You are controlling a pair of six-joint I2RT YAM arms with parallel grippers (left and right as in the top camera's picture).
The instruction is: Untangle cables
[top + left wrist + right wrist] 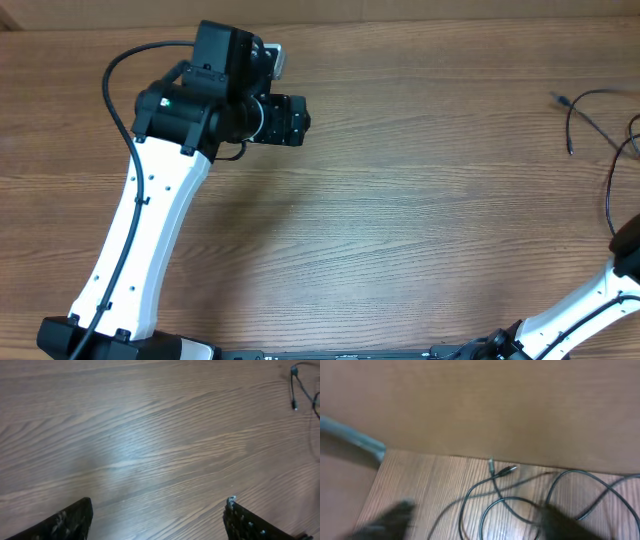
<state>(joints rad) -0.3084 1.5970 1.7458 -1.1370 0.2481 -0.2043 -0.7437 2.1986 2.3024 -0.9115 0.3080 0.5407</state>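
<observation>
The left hand [157, 525] is spread wide: in its own wrist view the two dark fingers [67, 522] sit at the bottom corners with nothing but bare wood grain between them. It holds nothing and touches nothing. Seen from overhead, its white left arm [150, 230] reaches up from the near edge to the far left part of the bench [400, 220], well apart from anything on it.

The right hand [477, 522] is out of the overhead view, so only its wrist camera tells anything. There the fingers [395, 517] are two dark smears (the picture is badly blurred), yet they stand clearly apart, and I see nothing pinched between them.

The cables [520, 495] lie loose on the wood just beyond and between those fingers, thin black strands curving over one another. Two small plugs [507, 469] point toward the bench's right edge, where a plain brown panel [495, 405] rises. From overhead the same strands [590, 110] trail off the far right corner, just above the white right arm [600, 295].
</observation>
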